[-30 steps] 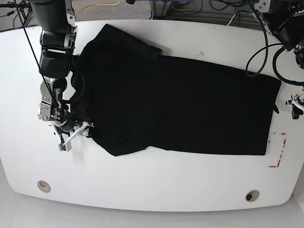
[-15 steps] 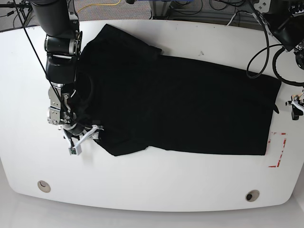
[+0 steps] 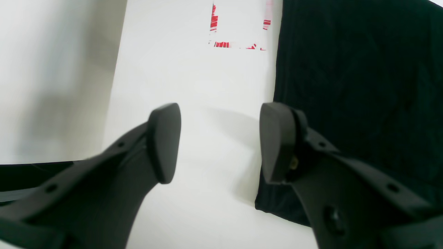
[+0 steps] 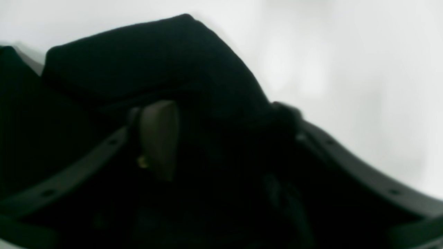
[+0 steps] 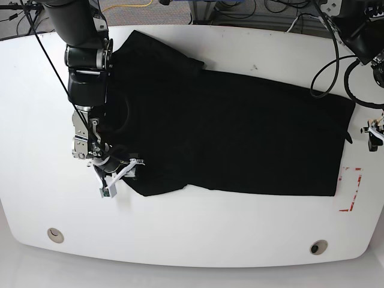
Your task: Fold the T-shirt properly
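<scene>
T-shirt [image 5: 228, 132], one; two end effectors: right [image 4: 221, 138] closing on its fabric, left [image 3: 219, 141] spread, empty.

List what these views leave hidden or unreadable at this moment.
- Right wrist view: blurred; black T-shirt fabric bunches over the right gripper, hiding one pad, so its grip is unclear.
- Base view: left gripper cut by the frame edge.
- T-shirt's printed graphic: visible in no view.
- Left wrist view: red marking washed out by glare.
</scene>
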`<state>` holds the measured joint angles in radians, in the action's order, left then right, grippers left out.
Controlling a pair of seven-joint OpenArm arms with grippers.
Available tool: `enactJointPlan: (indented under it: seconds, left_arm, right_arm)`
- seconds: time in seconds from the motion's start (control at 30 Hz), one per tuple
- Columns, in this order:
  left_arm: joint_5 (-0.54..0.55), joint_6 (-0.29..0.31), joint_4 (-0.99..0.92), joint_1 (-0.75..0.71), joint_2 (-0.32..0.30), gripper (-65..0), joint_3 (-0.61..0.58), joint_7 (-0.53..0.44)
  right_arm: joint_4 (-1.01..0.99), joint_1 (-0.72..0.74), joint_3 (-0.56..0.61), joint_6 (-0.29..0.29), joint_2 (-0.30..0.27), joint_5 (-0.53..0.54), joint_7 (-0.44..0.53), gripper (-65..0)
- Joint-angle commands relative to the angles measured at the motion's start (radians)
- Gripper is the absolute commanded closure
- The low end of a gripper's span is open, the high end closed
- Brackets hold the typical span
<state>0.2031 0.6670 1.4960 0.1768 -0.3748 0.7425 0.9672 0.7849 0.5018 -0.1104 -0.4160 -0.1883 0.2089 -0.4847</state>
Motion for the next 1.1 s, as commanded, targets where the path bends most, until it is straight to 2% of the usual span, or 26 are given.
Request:
enactJointPlan:
  seconds: [0.0, 0.13, 0.17, 0.47, 0.6, 0.87, 1.07]
  left_arm:
    - [0.011, 0.000, 0.015, 0.016, -0.023, -34.4, 0.002, -0.024]
    - [0.011, 0.000, 0.015, 0.016, -0.023, -34.4, 0.001, -0.024]
    - [0.011, 0.000, 0.015, 0.016, -0.023, -34.4, 0.001, -0.024]
    - [0.011, 0.000, 0.013, 0.014, -0.023, -34.4, -0.004, -0.024]
    - [0.011, 0.000, 0.013, 0.014, -0.023, -34.4, -0.004, -0.024]
    - [0.011, 0.000, 0.013, -0.009, -0.023, -34.4, -0.007, -0.024]
    - [0.011, 0.000, 0.013, -0.013, -0.006, -34.4, -0.007, -0.024]
  right_arm:
    - [0.011, 0.024, -0.001, -0.005, -0.003, 0.002, -0.007, -20.0]
    - [0.011, 0.025, 0.001, -0.004, -0.003, 0.002, 0.011, -2.5]
    - [0.011, 0.025, 0.001, -0.004, -0.003, 0.002, 0.011, 0.0]
    - [0.011, 0.085, -0.001, -0.002, -0.012, 0.001, 0.011, -0.3]
    - [0.008, 0.117, -0.001, -0.002, -0.041, 0.001, 0.011, -0.3]
    - [0.008, 0.176, 0.001, -0.002, -0.058, -0.001, 0.011, -0.6]
    - [0.009, 0.197, 0.001, -0.002, -0.067, -0.055, 0.011, -1.0]
